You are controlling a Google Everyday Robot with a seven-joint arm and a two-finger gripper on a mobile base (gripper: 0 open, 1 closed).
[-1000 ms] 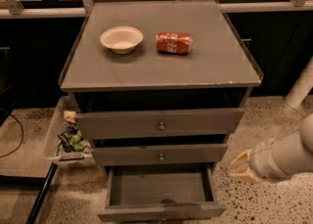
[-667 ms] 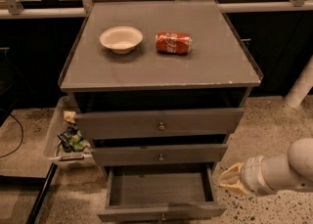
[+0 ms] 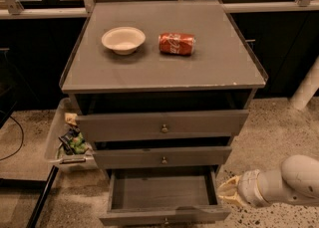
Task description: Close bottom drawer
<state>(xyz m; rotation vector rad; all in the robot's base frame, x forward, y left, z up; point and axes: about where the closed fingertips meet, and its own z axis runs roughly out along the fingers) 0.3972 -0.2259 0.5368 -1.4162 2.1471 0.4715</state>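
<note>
Just beside gripper (image 3: 228, 192), bottom drawer (image 3: 160, 193), pulled out

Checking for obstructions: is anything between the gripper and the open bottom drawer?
Nothing: the camera view shows the gripper close beside the bottom drawer, at its right wall.

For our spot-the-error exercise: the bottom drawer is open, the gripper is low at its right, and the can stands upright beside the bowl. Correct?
No. The camera view shows the can lying on its side, not upright, beside the bowl. The rest holds: the bottom drawer is open and the gripper is low at its right.
</note>
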